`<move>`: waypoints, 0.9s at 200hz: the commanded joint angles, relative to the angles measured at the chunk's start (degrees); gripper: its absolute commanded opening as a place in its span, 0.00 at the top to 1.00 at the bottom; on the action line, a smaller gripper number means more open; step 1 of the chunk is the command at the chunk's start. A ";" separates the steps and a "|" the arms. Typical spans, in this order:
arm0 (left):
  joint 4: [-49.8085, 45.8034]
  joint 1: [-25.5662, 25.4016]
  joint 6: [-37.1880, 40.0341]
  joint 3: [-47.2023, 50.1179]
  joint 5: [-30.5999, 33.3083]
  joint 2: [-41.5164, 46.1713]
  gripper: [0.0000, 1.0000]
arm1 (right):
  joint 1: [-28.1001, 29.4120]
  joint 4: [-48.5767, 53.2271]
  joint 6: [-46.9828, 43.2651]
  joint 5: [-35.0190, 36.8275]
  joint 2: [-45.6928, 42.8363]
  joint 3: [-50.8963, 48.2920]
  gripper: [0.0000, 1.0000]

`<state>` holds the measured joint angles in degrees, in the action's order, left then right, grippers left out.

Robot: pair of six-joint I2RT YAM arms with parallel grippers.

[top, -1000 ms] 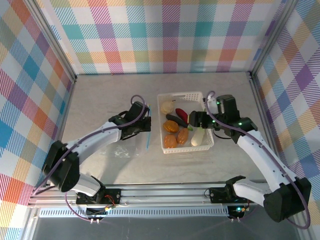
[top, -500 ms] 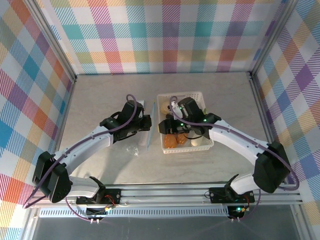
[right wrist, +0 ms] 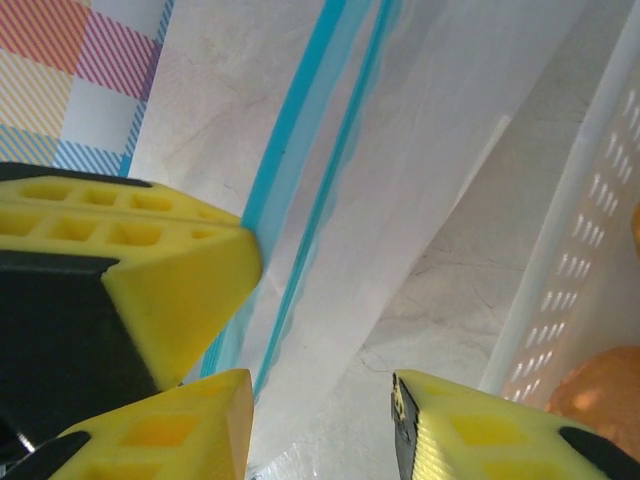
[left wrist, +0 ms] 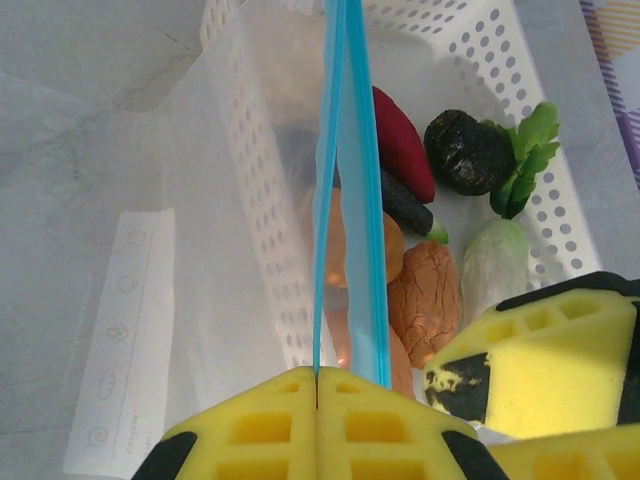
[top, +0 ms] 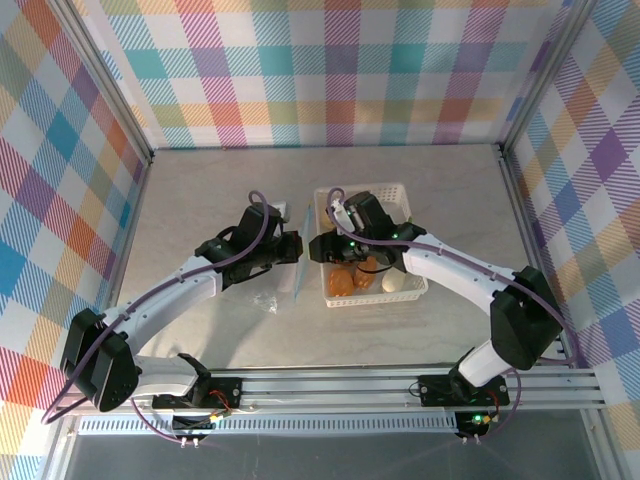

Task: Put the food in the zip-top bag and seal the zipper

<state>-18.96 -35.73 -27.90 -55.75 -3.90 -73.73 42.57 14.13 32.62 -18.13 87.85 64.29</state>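
Observation:
My left gripper (left wrist: 317, 376) is shut partway along the zipper (left wrist: 331, 150), holding the mouth of the zip-top bag (left wrist: 215, 230) up on edge beside the basket. The two light-blue strips stand slightly apart. In the top view the left gripper (top: 291, 246) is just left of the white basket (top: 400, 190). My right gripper (right wrist: 320, 425) is open beside it, with the bag's (right wrist: 400, 200) clear wall beyond its fingers. The food lies in the basket: eggplant (left wrist: 400, 140), black lump (left wrist: 466, 150), radish (left wrist: 492, 265), tan bread piece (left wrist: 425, 300) and orange pieces (top: 342, 283).
The basket's lattice wall (right wrist: 570, 270) runs close along the right gripper's right finger. The rest of the bag (top: 265, 297) lies crumpled on the grey table (top: 200, 190) to the left. Checked walls enclose the table on three sides.
The right arm has swung from the basket's right side across it to the bag's mouth at the left rim, its jaws narrowing. The left gripper has shifted slightly, still holding the zipper.

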 commanded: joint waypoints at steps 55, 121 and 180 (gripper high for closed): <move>2.53 1.10 -1.54 0.90 -2.07 1.31 1.00 | 1.82 -1.71 -0.05 -2.39 1.57 3.02 0.57; 4.70 1.36 -2.18 0.89 -3.50 1.58 1.00 | 3.08 -1.90 0.40 -3.58 5.18 4.60 0.64; 6.69 2.05 -3.37 1.82 -5.20 1.66 1.00 | 3.49 1.35 -0.33 -1.91 6.80 6.53 0.74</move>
<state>-17.65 -33.63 -29.36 -54.37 -4.86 -73.63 44.62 13.82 32.58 -19.55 92.82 68.82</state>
